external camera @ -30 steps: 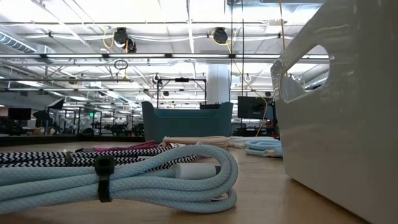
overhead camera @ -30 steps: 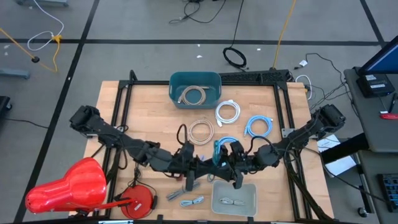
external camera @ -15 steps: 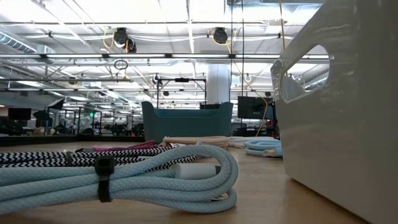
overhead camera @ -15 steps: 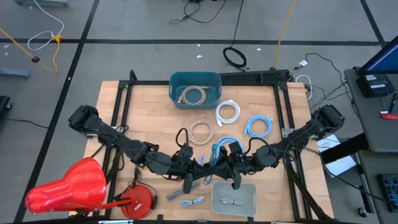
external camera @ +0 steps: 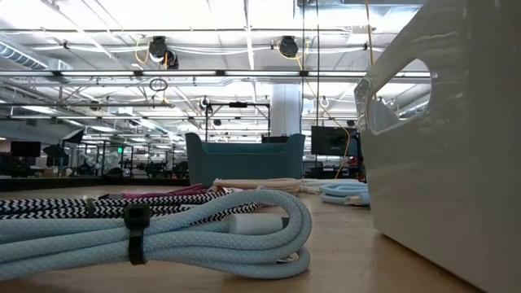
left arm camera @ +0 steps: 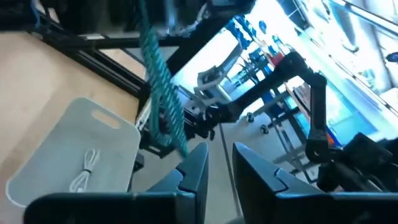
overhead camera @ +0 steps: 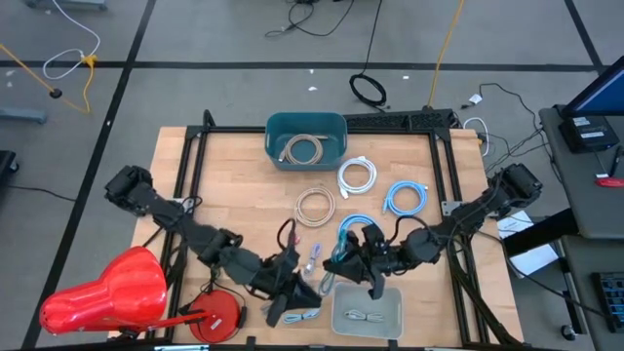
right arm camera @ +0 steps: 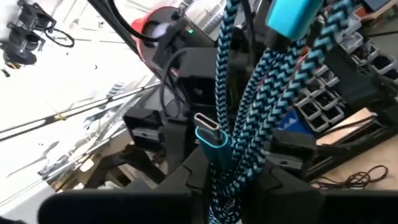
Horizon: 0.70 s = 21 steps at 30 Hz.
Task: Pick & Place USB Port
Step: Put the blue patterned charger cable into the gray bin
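Our right end effector (right arm camera: 225, 180) is clenched on the blue braided USB cable (right arm camera: 249, 118), lifted above the tabletop (overhead camera: 234, 185): light, floppy, best held by its bundled strands. Our left end effector (left arm camera: 216, 169) stands released, empty.

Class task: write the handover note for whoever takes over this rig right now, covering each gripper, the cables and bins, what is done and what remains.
Right gripper: shut on the blue braided USB cable, lifted off the table beside the grey tray.
Left gripper: open, empty, near the table's front edge, left of the tray.
Done: one light cable lies in the grey tray; a beige coil lies in the teal bin.
Left: place the blue braided cable; white, light blue and beige coils remain on the table.
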Tool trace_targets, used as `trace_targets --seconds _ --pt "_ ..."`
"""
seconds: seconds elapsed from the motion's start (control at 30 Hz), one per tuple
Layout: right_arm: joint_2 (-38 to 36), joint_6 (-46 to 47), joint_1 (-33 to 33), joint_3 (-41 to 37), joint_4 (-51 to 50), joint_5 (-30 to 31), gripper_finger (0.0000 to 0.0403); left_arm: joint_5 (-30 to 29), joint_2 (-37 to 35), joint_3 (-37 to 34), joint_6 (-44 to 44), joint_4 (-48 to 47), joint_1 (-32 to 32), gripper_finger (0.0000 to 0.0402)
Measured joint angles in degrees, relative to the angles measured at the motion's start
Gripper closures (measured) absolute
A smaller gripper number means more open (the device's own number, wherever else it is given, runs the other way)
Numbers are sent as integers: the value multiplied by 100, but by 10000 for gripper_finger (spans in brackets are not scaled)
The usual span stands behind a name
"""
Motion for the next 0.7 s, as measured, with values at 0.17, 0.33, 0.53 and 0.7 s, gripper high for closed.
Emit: trace_targets --seconds 0.17,0.33,0.53,0.7 --pt "-116 410 -7 0 -953 -831 369 97 -153 0 -10 -256 -150 327" --pt "-384 1040 168 0 -3181 -1606 369 -336 -453 0 -11 -991 -274 338" --pt "-420 1392 543 385 -5555 -1614 374 -1048 -820 0 -98 -1809 -403 358" --pt "-224 1190 774 983 -6863 -1485 374 -1260 -940 0 -122 -2128 -398 373"
